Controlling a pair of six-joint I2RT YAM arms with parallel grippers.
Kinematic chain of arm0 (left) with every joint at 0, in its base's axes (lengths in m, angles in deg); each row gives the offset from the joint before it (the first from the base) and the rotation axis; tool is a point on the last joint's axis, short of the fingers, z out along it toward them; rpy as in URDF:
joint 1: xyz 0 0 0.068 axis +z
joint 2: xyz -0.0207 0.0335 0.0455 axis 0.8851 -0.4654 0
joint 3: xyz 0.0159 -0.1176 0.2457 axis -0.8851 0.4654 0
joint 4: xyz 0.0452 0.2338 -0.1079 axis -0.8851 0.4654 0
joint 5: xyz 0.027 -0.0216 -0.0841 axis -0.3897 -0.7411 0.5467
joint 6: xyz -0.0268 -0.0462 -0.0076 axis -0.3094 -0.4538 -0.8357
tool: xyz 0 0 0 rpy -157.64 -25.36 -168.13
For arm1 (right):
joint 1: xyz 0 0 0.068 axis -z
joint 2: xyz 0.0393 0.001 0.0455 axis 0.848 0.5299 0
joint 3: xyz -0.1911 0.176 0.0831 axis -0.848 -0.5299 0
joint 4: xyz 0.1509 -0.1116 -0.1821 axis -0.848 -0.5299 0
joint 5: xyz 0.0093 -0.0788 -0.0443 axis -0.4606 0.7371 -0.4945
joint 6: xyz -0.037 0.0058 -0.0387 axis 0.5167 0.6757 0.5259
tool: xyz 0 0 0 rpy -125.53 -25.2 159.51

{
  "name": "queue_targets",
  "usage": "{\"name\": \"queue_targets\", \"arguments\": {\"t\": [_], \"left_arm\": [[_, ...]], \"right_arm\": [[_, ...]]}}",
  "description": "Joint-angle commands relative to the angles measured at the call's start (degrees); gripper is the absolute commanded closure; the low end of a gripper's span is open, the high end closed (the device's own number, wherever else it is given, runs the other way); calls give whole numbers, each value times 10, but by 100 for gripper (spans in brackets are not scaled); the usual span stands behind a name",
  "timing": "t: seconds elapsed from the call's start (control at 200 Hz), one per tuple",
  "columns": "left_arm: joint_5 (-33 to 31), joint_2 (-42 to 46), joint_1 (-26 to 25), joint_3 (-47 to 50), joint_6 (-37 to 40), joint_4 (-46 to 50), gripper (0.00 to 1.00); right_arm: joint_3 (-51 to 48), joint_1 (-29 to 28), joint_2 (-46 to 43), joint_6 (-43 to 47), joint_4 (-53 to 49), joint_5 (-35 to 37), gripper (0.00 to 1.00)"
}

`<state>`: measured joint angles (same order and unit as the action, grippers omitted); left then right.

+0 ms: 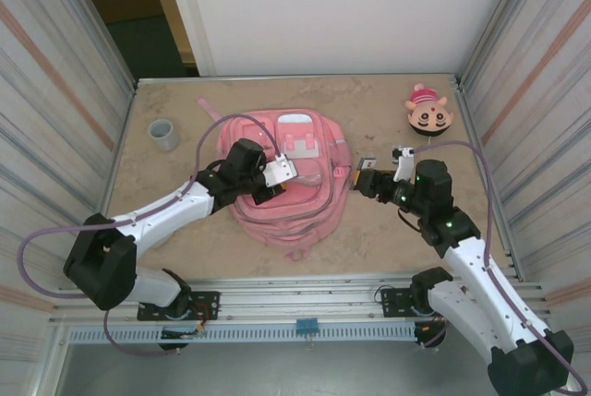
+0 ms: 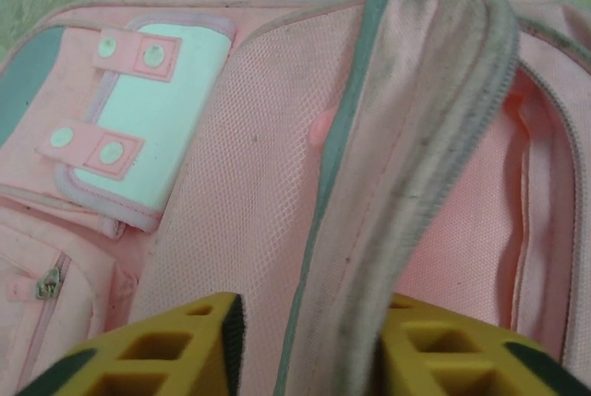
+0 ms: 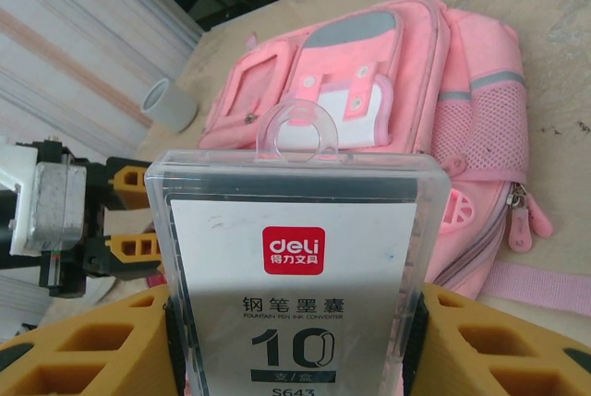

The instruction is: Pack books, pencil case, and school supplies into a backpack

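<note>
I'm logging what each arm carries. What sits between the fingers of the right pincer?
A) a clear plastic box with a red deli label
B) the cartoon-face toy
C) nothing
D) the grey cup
A: in the right wrist view, the right pincer has its yellow fingers against both sides of the clear plastic box, whose red deli label faces the camera.

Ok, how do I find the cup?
Find the big pink backpack in the middle. Look left of it, toward the left wall, where the cup stands alone. It is small, grey and round, unlike the pink-capped face toy far right.
</note>
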<state>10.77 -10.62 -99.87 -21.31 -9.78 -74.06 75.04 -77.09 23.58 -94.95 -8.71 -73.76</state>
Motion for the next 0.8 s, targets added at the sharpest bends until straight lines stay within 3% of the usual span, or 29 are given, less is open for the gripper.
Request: {"name": "queue_targets", "arguments": {"t": [0.0, 0.266, 0.566, 0.797], "left_arm": [[-29, 11, 2, -11, -8, -7, 73], [28, 62, 9, -20, -60, -46, 88], [106, 76, 37, -22, -124, -81, 89], [178, 79, 81, -16, -188, -111, 89]], "right_arm": [[20, -8, 2, 25, 28, -2, 56], [44, -78, 56, 163, 73, 2, 59], [114, -250, 185, 408, 87, 118, 62], [111, -303, 250, 486, 146, 189, 64]]}}
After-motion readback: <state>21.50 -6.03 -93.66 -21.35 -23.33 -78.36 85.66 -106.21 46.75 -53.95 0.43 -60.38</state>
